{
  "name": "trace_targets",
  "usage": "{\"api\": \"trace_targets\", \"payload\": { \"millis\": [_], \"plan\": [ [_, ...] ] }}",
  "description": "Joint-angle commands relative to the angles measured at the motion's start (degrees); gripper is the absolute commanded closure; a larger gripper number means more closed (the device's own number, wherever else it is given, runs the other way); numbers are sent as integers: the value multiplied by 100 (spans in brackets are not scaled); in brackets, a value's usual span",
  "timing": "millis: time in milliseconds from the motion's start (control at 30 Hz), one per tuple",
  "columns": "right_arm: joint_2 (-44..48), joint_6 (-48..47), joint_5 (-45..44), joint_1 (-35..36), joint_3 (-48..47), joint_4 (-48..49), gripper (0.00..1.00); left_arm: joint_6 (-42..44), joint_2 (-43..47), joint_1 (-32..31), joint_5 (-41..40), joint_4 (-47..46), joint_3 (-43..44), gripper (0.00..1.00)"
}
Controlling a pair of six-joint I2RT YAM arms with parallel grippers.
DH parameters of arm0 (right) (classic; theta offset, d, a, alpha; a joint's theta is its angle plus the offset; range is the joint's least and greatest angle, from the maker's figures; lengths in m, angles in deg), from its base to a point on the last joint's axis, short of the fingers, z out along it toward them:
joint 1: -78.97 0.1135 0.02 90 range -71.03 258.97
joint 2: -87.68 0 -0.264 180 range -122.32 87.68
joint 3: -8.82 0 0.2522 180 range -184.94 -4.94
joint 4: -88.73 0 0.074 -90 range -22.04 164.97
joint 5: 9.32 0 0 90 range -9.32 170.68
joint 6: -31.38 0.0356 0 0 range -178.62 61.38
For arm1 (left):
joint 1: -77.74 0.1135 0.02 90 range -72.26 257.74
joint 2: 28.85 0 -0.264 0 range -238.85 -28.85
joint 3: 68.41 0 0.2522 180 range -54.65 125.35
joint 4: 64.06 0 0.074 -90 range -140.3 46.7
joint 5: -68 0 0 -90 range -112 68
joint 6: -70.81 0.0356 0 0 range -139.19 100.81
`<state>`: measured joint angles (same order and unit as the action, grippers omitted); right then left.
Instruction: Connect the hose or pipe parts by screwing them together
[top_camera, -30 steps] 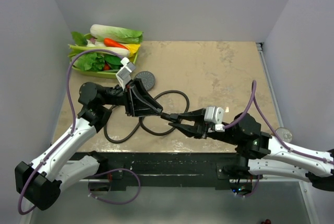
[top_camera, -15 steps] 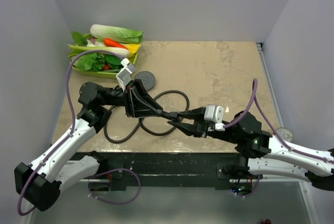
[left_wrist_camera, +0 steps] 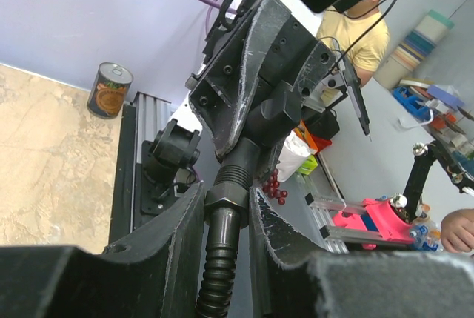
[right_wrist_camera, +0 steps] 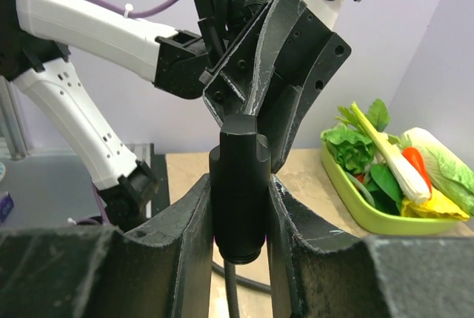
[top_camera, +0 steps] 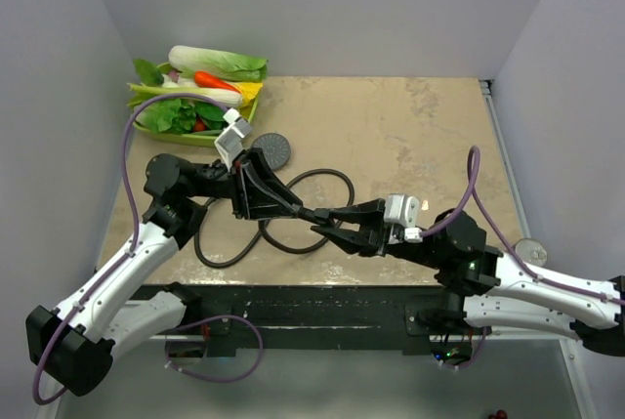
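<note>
Bright even overhead light, soft shadows on table (top_camera: 410,136).
Top cam sharp; wrist cams bent at edges, bkgd soft.

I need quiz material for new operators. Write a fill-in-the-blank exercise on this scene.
1. The left gripper is shut on a nut shaped like a ___.
2. The right gripper is shut on a dark fitting shaped like a ___.
3. The cable looping over the left arm is coloured ___.
4. The tray at the table's far left corner holds ___.
Missing words: hexagon; cylinder; purple; vegetables.

left hand (top_camera: 296,208), right hand (top_camera: 328,223), both clamped
</note>
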<state>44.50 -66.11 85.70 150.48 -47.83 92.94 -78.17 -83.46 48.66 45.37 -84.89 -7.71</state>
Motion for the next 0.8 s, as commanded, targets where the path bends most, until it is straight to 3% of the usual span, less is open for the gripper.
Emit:
{"api": "trace_targets", "payload": {
  "millis": [0,267,767],
  "plan": [
    [-287,677,237,13,377,1084,100,18,64,-45,-84,-285,96,100],
    [-639,1644,149,13,1019,2024,100,71,100,-36,21,-329,87,100],
    [-1149,2857,-132,13,1204,2280,100,712,117,-10,-22,84,281,100]
  ]
}}
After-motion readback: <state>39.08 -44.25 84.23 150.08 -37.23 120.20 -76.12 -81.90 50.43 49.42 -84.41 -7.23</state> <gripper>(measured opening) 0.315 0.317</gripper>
